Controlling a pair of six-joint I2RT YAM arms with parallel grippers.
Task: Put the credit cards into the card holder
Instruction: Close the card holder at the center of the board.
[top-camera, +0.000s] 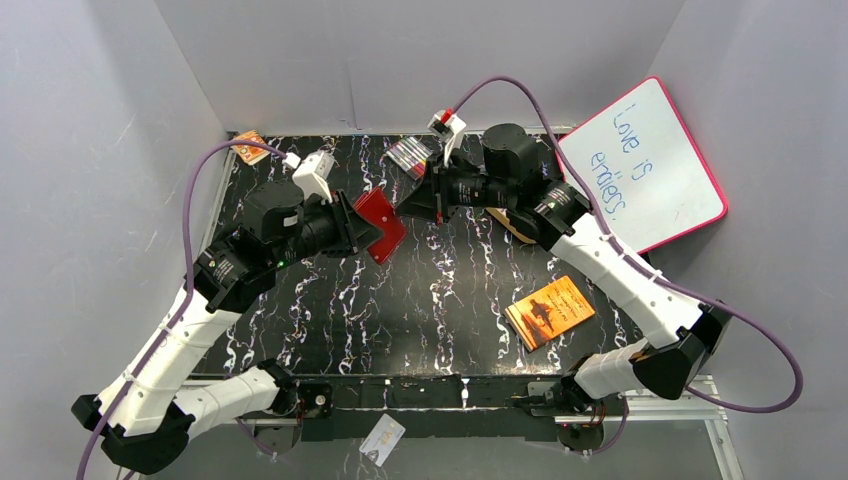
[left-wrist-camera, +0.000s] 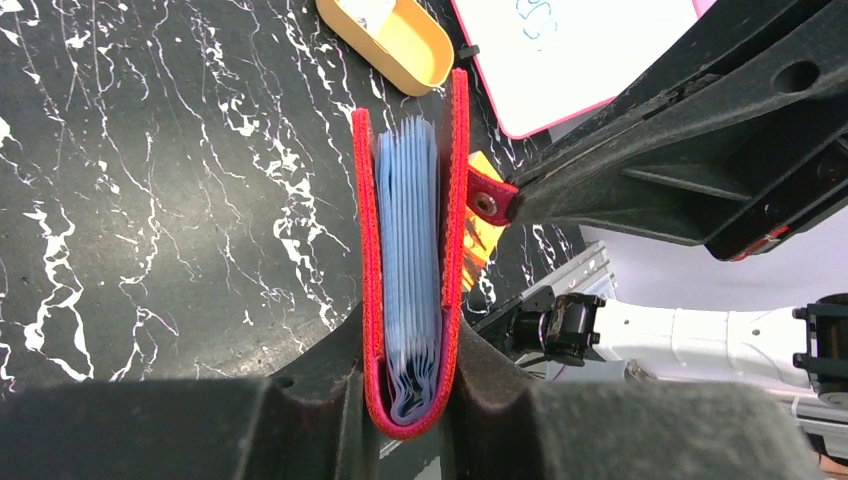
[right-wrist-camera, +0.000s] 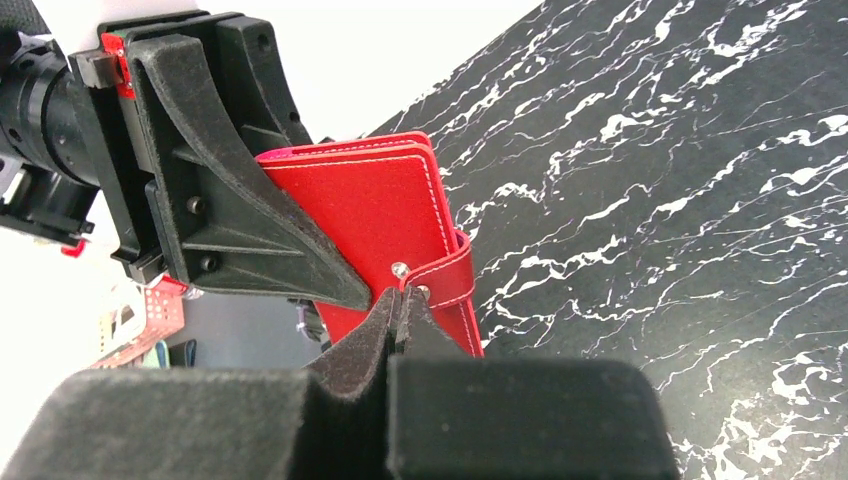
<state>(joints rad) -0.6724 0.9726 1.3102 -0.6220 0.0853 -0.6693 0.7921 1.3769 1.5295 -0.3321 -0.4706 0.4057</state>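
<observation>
The card holder (top-camera: 380, 222) is a red stitched wallet, held edge-up in the air above the black marbled table (top-camera: 430, 300). Between its covers sits a pack of light blue leaves (left-wrist-camera: 408, 250). The left gripper (left-wrist-camera: 410, 385) clamps the folded spine. The right gripper (right-wrist-camera: 400, 300) has its fingertips pressed together on the snap tab (left-wrist-camera: 487, 200) by the silver stud. An orange booklet (top-camera: 550, 311) lies near the right arm. A whiteboard (top-camera: 645, 165) lies at the far right. An orange tray (left-wrist-camera: 400, 40) lies beyond the wallet.
</observation>
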